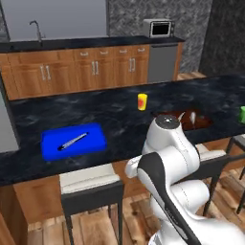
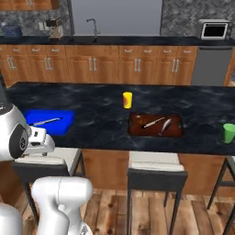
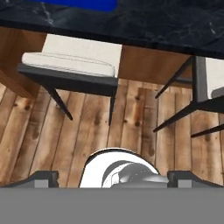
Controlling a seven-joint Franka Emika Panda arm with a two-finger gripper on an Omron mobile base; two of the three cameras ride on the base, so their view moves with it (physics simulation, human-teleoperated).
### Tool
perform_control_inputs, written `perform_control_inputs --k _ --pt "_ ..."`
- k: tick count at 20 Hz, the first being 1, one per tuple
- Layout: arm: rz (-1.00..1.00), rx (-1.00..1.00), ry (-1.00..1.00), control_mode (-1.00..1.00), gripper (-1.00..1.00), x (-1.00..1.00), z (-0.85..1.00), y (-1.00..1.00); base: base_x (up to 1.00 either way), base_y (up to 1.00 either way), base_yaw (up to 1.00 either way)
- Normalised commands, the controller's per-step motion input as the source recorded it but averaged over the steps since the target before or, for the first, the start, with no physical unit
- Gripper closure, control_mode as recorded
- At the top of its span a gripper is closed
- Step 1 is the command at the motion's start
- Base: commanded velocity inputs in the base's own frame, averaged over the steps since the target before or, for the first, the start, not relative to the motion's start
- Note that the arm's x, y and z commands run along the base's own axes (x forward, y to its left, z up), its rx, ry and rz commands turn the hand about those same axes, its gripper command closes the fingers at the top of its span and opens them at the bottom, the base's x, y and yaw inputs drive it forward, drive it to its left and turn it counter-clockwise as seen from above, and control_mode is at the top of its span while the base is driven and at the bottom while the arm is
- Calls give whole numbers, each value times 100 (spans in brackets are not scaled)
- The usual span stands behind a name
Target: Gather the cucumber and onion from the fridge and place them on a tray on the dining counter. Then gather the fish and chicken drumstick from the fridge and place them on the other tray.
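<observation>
Below the dining counter (image 3: pixel 144 19) edge we find the gripper (image 3: pixel 112 177) spread, carrying nothing, facing stools and floor; the tray (image 1: pixel 72 140) lies ahead and above, fridge unseen.

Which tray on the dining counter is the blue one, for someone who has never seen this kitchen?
Find the dining counter, the long black marbled top. The tray lies flat near its left end. It is bright blue with a raised rim; the other tray is dark reddish-brown.

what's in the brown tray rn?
Brown tray holds two slim silvery items, maybe utensils or fish, too small to tell. In the left base view the arm covers part.
</observation>
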Motion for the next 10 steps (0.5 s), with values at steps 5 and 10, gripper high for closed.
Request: perform_control_inputs --k 5,10 --pt "0 0 0 100 -100 0 0 0 -44 98 0" --pt "0 0 0 100 -100 0 0 0 -51 100 0"
